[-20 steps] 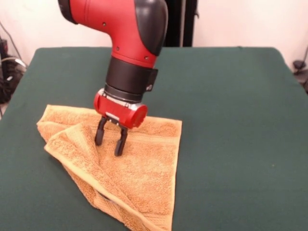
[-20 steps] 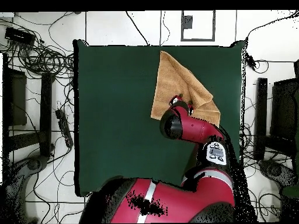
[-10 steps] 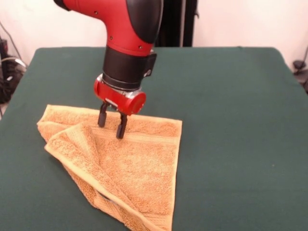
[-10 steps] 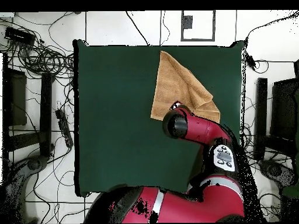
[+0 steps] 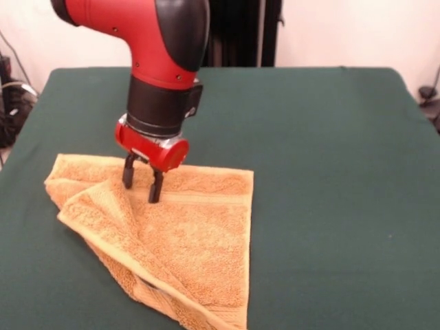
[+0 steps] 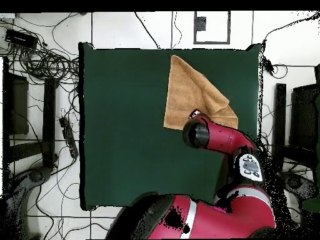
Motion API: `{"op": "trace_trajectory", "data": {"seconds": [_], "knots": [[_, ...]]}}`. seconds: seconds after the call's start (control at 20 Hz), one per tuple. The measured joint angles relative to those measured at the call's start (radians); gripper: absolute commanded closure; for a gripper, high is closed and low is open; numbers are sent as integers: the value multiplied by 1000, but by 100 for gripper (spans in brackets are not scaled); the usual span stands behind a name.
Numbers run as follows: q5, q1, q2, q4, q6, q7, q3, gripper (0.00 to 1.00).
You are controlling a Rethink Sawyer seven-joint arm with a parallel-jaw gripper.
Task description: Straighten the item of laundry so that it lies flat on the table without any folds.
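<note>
The orange-tan towel [image 5: 196,240] lies on the near left part of the dark green table [image 5: 330,158]. Its left part is folded over on itself, with a thick diagonal folded edge running to the near edge of the picture. My gripper [image 5: 141,187] points down on the towel's far part, just right of the fold. Its fingertips [image 5: 155,194] stand apart and touch the cloth. In the overhead view the towel [image 6: 189,90] lies at the table's [image 6: 125,125] upper right, and the arm covers the gripper and the towel's lower edge.
The arm's red and black wrist [image 5: 158,103] rises above the towel's far edge. The towel's near corner [image 5: 234,323] reaches the bottom of the front view. Cables and equipment [image 6: 44,62] lie on the floor around the table.
The gripper has moved left and farther from the front camera. The towel has slid a little to the left with it; its fold looks unchanged.
</note>
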Motion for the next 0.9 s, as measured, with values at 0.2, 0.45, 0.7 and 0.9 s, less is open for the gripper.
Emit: {"op": "trace_trajectory", "data": {"seconds": [0.2,0.45,0.7,0.9], "knots": [[-38,-12,4,-24,-1,0,6,0],[-86,-18,14,-63,-3,0,6,0],[-104,-36,17,-85,3,0,18,0],[-104,-61,3,-94,72,0,47,0]]}}
